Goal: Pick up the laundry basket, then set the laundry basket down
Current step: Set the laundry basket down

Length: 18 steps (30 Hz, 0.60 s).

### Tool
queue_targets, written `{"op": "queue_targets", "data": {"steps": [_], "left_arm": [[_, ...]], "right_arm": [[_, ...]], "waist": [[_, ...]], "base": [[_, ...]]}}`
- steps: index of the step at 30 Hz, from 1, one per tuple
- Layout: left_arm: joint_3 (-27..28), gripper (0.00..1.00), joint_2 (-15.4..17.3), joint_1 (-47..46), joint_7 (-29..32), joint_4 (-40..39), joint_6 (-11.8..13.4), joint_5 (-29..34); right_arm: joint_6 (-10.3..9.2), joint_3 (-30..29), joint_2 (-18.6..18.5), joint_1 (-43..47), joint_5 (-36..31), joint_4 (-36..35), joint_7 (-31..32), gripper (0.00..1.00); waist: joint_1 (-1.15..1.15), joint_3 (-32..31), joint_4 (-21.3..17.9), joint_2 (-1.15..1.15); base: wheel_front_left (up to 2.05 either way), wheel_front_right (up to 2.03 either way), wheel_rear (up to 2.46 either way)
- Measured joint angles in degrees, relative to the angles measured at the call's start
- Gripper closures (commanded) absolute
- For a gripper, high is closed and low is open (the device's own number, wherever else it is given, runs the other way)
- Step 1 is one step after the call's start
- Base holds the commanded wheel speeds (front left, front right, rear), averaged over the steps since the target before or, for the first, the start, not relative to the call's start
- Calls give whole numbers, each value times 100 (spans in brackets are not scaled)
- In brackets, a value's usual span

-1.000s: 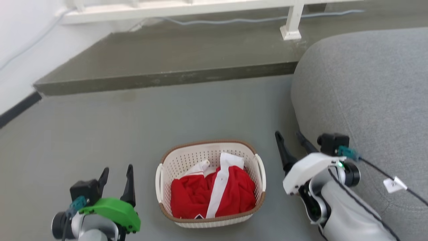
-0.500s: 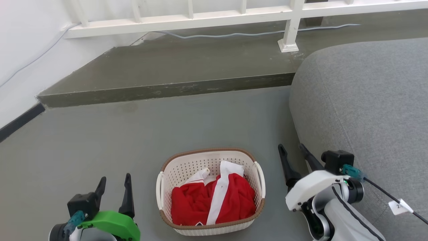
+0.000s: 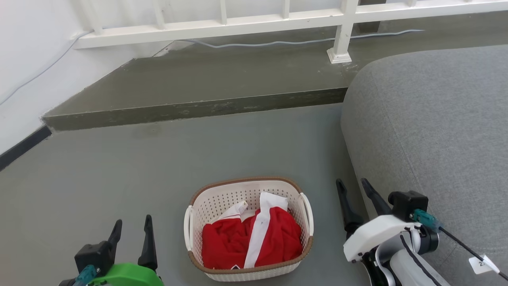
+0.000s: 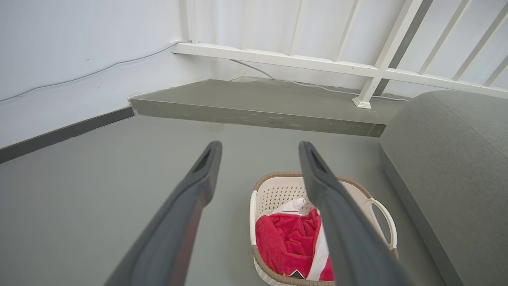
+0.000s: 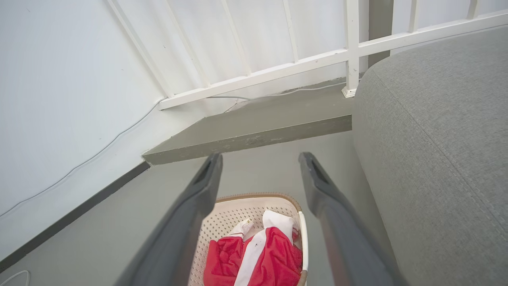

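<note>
Head view. Left gripper point(image 3: 132, 222) at lower left, fingers apart, nothing between them, over bare floor point(image 3: 158, 167). It sits to the left of the laundry basket point(image 3: 222, 196), clear of it. Right gripper point(image 3: 351, 183) at lower right, fingers likewise spread and empty, in the gap between the basket and the grey sofa point(image 3: 436, 139), touching neither as far as can be seen. The basket stands upright on the floor between the two grippers, with a red-and-white garment point(image 3: 238, 242) bunched inside. Both loop handles point(image 3: 308, 214) are free. Beyond: raised step point(image 3: 198, 79), white railing point(image 3: 238, 24), a cable point(image 3: 278, 41) along the step.

Left wrist view. Own two fingers wide apart, holding nothing. The basket is on the floor further on, partly covered by the right-hand finger. The sofa flanks it on the right. Step and railing sit behind.

Right wrist view. Fingers parted, empty. The basket is low in the frame, its near part behind the left-hand finger, with the garment showing between the fingers. The sofa's side runs close along the right-hand finger. White wall point(image 5: 59, 99) to the left.
</note>
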Motion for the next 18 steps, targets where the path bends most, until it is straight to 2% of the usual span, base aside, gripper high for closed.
{"op": "queue_targets", "data": {"steps": [18], "left_arm": [[120, 0, -18, 303, 0, -350, 47, 113]], "right_arm": [[-45, -186, 40, 313, -342, -336, 0, 0]], "waist": [[0, 5, 23, 0]], "base": [[0, 0, 0]]}}
